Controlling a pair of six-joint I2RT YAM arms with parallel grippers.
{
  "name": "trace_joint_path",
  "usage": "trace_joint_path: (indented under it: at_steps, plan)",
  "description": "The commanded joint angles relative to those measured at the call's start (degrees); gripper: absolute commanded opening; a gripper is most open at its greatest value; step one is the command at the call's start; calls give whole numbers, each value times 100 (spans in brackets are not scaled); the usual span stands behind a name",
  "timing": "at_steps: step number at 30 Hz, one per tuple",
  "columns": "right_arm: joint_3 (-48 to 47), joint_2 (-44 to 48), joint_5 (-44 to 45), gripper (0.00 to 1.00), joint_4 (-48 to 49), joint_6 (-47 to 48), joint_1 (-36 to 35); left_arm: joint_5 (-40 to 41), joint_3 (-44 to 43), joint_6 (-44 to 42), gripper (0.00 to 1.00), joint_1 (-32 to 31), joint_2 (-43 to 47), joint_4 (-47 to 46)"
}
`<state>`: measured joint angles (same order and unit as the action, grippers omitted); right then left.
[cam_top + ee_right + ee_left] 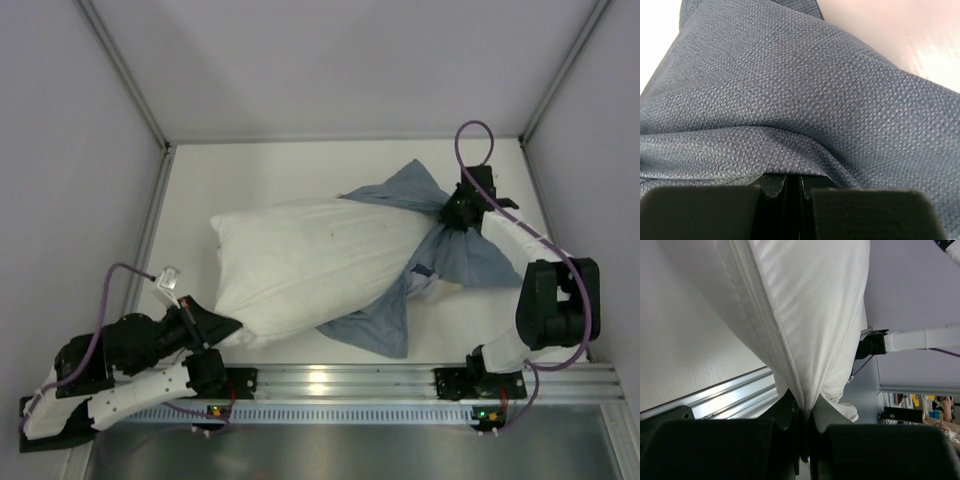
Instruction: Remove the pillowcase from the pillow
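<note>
The white pillow (310, 265) lies across the middle of the table, mostly bare. The blue-grey pillowcase (455, 255) is bunched round its right end, with flaps spread at the back (405, 190) and front (375, 325). My left gripper (222, 330) is shut on the pillow's near left corner; in the left wrist view the white fabric (810, 340) is pinched between my fingers (805, 415). My right gripper (452, 215) is shut on a gathered fold of the pillowcase; in the right wrist view blue cloth (805, 100) fills the frame above my closed jaws (792, 182).
A metal rail (340, 382) runs along the table's near edge between the arm bases. Grey walls close in the table at the left, back and right. A small white part of my left arm shows left of the pillow.
</note>
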<state>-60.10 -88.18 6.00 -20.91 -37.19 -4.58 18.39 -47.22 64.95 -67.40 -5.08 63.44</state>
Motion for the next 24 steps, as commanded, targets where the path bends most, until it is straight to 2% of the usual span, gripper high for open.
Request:
trace_joint_path:
  at_steps: [1,5,7,8,9,10,12,13,15,16,19,24]
  plan:
    - [146,-95,1992,0,394,46,853,648,-1157,202,0,34,385,1372]
    - [612,362,1432,0,876,203,915,868,-1325,264,0,34,376,1566]
    - [780,712,645,3,1053,456,871,885,-1141,334,0,34,350,1496]
    - [850,845,283,12,1158,563,767,868,-1036,343,0,34,324,1426]
    - [1007,994,-191,42,1498,703,670,824,-774,352,0,42,306,1217]
    - [1026,1248,-909,56,1537,896,547,719,-614,361,0,34,263,1067]
    - [948,1635,-953,74,1188,1133,-225,544,-133,326,0,34,218,594]
    - [921,1803,-751,78,994,1196,-793,508,27,326,0,34,122,443]
    - [929,2293,-330,82,547,1127,-1219,446,378,308,0,34,25,83]
    - [982,2505,-388,83,448,1074,-1447,437,467,299,0,34,-80,-6]
    - [1228,3288,-748,85,44,959,-1633,411,661,264,0,34,-221,-226]
    - [1711,4719,-801,84,-659,793,-1660,428,670,238,0,34,-230,-236]
